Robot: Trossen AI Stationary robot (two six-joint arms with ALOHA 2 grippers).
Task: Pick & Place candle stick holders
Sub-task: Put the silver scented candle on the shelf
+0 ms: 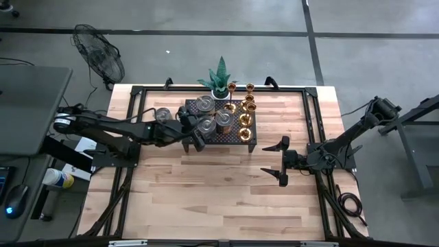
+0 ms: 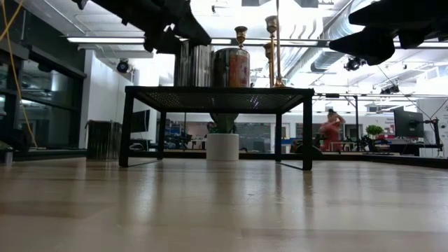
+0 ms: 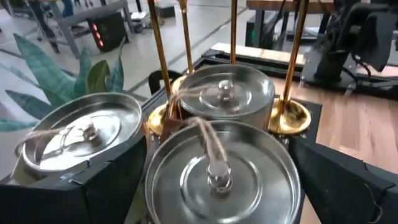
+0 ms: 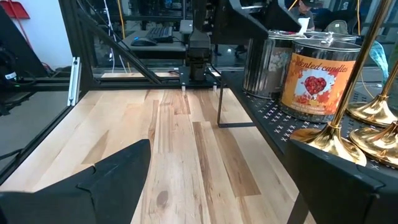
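Several round silvery tin holders with knobbed lids and several slim brass-gold holders (image 1: 245, 110) stand on the black perforated rack (image 1: 226, 137) at the table's far middle. My left gripper (image 1: 198, 133) is open at the rack's near left corner. In the left wrist view its fingers stand on either side of the nearest silvery tin (image 3: 221, 174), which has a twine loop on its lid. Two more tins (image 3: 81, 134) (image 3: 224, 93) stand behind it. My right gripper (image 1: 281, 162) is open and empty above the bare table, right of the rack. My left gripper has its two fingers (image 3: 106, 180) on either side of the nearest tin's rim (image 3: 152, 177), slanting down from the table's left. The tin stands upright on the rack. Whether the fingers touch its wall, I cannot tell.
A spiky green plant in a white pot (image 1: 219, 81) stands just behind the rack. One more silvery tin (image 1: 162, 114) shows left of the rack beside my left arm. A labelled candle tin (image 4: 317, 74) stands on the rack. Bare wood (image 1: 219, 192) lies toward the near edge.
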